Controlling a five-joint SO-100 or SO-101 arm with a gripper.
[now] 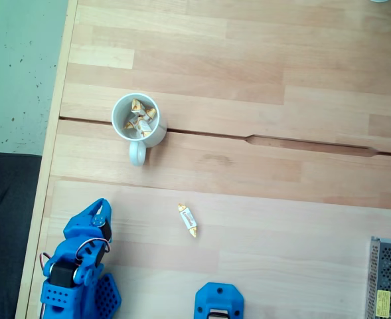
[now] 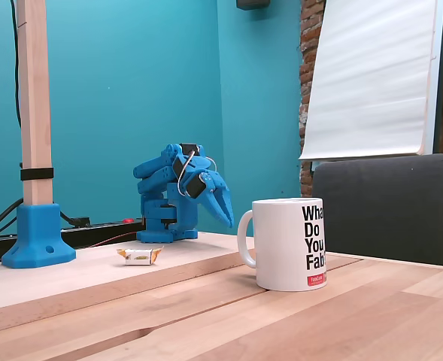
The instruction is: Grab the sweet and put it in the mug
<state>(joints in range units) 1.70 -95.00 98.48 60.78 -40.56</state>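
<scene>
Closest to the side camera stands the white mug (image 2: 292,244), right of centre in that fixed view with black lettering on its wall and its handle turned toward the arm; from the top-down fixed view I find it in the upper left (image 1: 138,118), and I can see several wrapped sweets already lying inside it (image 1: 140,118). One more sweet (image 1: 188,220) lies loose on the wooden table (image 1: 281,219), below and to the right of the mug and well apart from it; in the side view it sits at the left on the boards (image 2: 140,256). My blue gripper (image 2: 225,214) is folded back near the arm's base, lower left in the top-down view (image 1: 95,216), fingers together as far as I can judge and holding nothing. I'd say the current cycle has not started: reach, grasp, carry and drop all remain.
</scene>
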